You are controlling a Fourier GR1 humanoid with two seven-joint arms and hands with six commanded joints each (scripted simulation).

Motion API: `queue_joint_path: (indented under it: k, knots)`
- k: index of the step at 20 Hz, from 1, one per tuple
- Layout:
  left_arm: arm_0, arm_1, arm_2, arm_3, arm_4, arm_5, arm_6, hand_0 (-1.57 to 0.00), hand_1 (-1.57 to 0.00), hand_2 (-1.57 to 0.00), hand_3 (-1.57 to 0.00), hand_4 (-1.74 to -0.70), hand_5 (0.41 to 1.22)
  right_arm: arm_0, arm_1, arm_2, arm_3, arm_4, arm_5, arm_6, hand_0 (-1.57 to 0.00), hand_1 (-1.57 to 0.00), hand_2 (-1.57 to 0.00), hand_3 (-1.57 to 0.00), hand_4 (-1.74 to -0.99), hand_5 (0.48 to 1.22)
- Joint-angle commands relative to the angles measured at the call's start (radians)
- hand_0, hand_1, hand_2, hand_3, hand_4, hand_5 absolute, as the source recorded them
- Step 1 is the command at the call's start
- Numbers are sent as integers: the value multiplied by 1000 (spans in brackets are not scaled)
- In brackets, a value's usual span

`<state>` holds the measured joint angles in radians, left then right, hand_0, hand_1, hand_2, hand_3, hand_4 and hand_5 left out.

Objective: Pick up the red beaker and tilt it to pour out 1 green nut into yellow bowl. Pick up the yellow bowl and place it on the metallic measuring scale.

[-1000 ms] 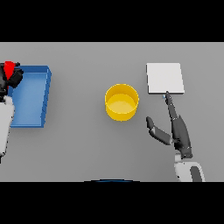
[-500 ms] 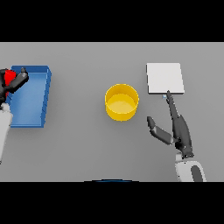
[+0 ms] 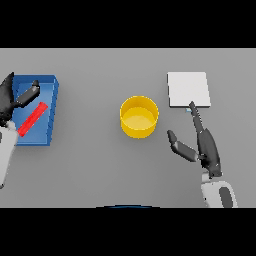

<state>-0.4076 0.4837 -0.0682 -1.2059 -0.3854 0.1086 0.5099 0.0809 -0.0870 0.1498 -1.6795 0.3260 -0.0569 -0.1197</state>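
The red beaker (image 3: 33, 119) lies tilted on its side in the blue tray (image 3: 49, 95) at the far left. My left hand (image 3: 11, 99) is open just above and to the left of it, fingers spread, not gripping it. The yellow bowl (image 3: 139, 117) stands at the table's middle; I see no green nut in it. The metallic scale (image 3: 188, 90) is a pale square plate at the right. My right hand (image 3: 204, 145) is open to the right of the bowl, with one fingertip reaching the scale's near edge.
The blue tray's rim stands between my left hand and the bowl. The grey table (image 3: 95, 165) stretches between the tray, the bowl and the scale.
The red beaker has left my left hand and dropped down into the blue tray, and the hand has opened. My right hand has barely moved.
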Motion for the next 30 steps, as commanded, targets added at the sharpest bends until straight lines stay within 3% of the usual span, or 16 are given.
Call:
queue_joint_path:
  k: [1,2,5,9,16,20,30]
  knots:
    - [-3,-4,-2,3,-2,6,-9,-82,-67,-69,-65,-773,655,-16,-11,20,4,6,31,-15,1,1,1,1,-1014,666]
    - [-7,2,1,0,-3,6,-12,-65,-54,-55,-52,-763,657,-43,-38,27,11,12,62,-4,1,1,1,1,-1005,669]
    - [-3,-5,-3,-17,2,6,-16,-33,-27,-28,-26,-746,662,-155,-171,79,46,122,154,32,1,1,1,1,-1071,678]
    - [-10,-6,-9,-22,-7,12,-10,-13,-10,-11,-10,-733,677,-296,-261,173,104,256,245,48,1,1,1,1,-1174,674]
    - [-5,16,-5,-17,-3,-5,-12,-2,-1,-1,-1,-743,701,-512,-380,343,218,439,375,-72,1,1,1,1,-1227,698]
    - [-4,20,2,-19,10,-15,-17,0,0,0,0,-746,706,-602,-365,430,306,512,421,-84,1,1,1,1,-1213,714]
    - [26,32,7,-48,11,-8,-28,1,1,1,1,-744,698,-744,-294,524,477,559,500,-101,1,1,1,1,-1257,733]
